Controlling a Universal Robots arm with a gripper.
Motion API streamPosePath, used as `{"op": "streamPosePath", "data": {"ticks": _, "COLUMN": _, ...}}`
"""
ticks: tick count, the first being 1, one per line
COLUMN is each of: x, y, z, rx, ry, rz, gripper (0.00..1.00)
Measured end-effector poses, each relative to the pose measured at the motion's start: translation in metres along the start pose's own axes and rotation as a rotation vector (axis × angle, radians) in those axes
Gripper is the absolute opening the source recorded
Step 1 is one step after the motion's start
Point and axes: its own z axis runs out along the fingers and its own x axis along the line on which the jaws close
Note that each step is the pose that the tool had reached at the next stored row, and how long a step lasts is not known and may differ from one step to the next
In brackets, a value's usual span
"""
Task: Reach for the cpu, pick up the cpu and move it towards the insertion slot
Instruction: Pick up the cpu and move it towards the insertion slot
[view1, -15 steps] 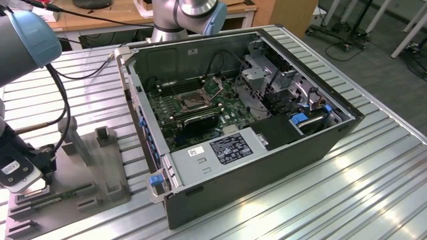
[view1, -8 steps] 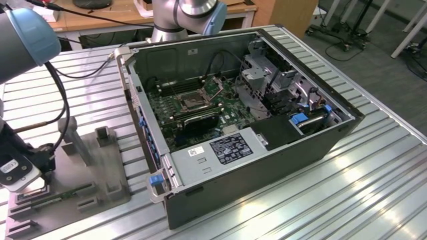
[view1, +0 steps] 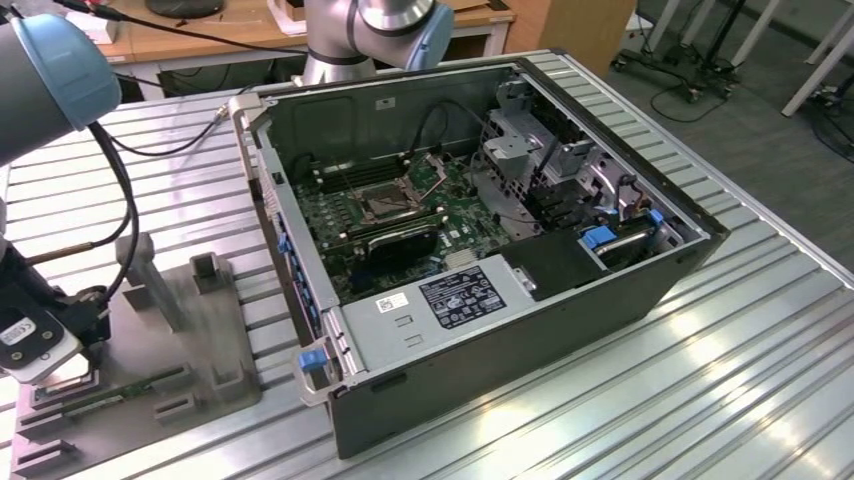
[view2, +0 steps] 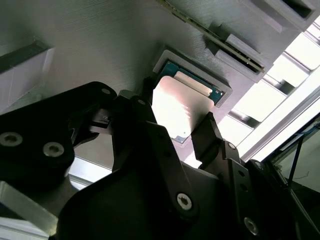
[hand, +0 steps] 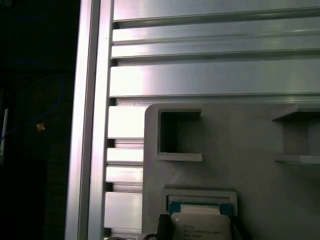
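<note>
One of the three steps looks done: the reach. The gripper (view1: 60, 368) hangs outside the case (view1: 534, 300), low over the grey tray (view1: 200, 345) that lies just beside the case on the exterior view's left. In the second wrist view the gripper (view2: 178, 103) straddles the cpu (view2: 186, 94). The chip lies flat in a square recess of the tray (view2: 100, 45), pale metal top up, with a thin green edge showing round it. The first wrist view shows the cpu (hand: 200, 226) seated in that same recess, about level with its frame. Whether the gripper has clenched on the chip or stands released around it I cannot tell. Its dark metal sits very close to the chip's edges, possibly touching, but the angle hides the contact. By my judgement the pick-up is not yet done, since the cpu sits down in its recess and is not raised. All of the carry is left. The slot (view1: 387, 205), a dark square with a shiny frame, lies inside the case on the board (view1: 327, 225), well apart from the cpu, with the case's side wall between them.
</note>
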Motion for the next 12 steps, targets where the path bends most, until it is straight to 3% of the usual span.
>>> {"op": "streamPosePath", "data": {"ticks": 2, "x": 0.0, "y": 0.0, "z": -0.0001, "rx": 0.0, "ry": 0.0, "rz": 0.0, "gripper": 0.55}}
{"op": "streamPosePath", "data": {"ticks": 7, "x": 0.0, "y": 0.0005, "z": -0.0085, "rx": 0.0001, "ry": 0.0001, "rz": 0.0, "gripper": 0.55}}
{"op": "streamPosePath", "data": {"ticks": 12, "x": 0.0, "y": 0.0007, "z": -0.0105, "rx": -0.0002, "ry": -0.0003, "rz": 0.0, "gripper": 0.55}}
